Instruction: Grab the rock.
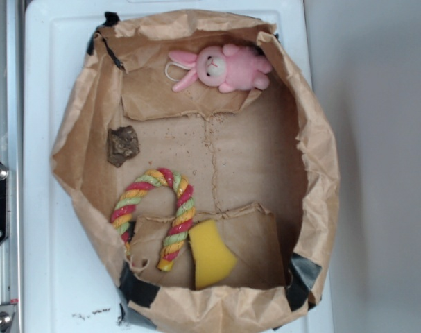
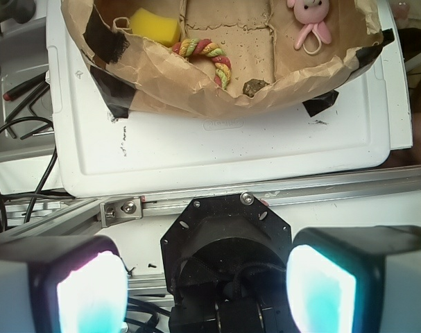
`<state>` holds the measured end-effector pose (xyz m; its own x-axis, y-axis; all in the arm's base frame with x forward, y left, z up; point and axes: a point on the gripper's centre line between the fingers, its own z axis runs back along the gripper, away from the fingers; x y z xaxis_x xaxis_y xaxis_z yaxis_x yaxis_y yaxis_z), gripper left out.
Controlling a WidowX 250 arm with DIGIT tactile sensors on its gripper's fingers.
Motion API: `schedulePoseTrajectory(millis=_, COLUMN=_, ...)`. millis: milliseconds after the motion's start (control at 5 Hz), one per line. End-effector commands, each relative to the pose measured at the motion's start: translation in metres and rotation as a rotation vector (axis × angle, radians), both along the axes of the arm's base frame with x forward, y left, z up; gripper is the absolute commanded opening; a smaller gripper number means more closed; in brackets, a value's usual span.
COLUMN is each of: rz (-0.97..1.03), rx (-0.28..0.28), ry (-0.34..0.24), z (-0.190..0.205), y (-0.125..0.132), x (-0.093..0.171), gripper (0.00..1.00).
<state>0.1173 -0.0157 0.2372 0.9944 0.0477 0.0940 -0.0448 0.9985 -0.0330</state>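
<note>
The rock (image 1: 123,145) is a small dark brown-grey angular lump lying on the floor of the brown paper basket (image 1: 314,159), near its left wall. In the wrist view the rock (image 2: 252,87) peeks over the basket's near rim (image 2: 217,104). My gripper (image 2: 204,286) hangs well outside the basket, above the robot's black base, far from the rock. Its two fingers (image 2: 78,291) stand wide apart with nothing between them. The gripper does not show in the exterior view.
Inside the basket lie a pink plush bunny (image 1: 220,67), a striped rope arch (image 1: 157,211) and a yellow sponge wedge (image 1: 209,255). The basket sits on a white tray (image 2: 217,149). A metal rail (image 2: 279,191) and cables (image 2: 19,139) lie near the robot base (image 2: 227,243).
</note>
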Motion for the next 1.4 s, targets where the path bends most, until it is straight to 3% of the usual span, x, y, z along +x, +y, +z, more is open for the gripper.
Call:
schedulePoseTrajectory(millis=0, rz=0.0, rx=0.0, ry=0.0, z=0.0, y=0.0, x=0.0, gripper=1.0)
schedulePoseTrajectory(millis=200, rz=-0.014, rx=-0.015, ry=-0.043, z=-0.009, y=0.017, x=0.045, gripper=1.0)
schedulePoseTrajectory(millis=400, rz=-0.057, rx=0.0, ry=-0.06, z=-0.02, y=0.025, x=0.072, gripper=1.0)
schedulePoseTrajectory(millis=800, rz=-0.252, rx=0.064, ry=-0.066, z=-0.051, y=0.048, x=0.105, gripper=1.0)
schedulePoseTrajectory(millis=1200, rz=-0.222, rx=0.057, ry=-0.07, z=-0.056, y=0.049, x=0.133, gripper=1.0)
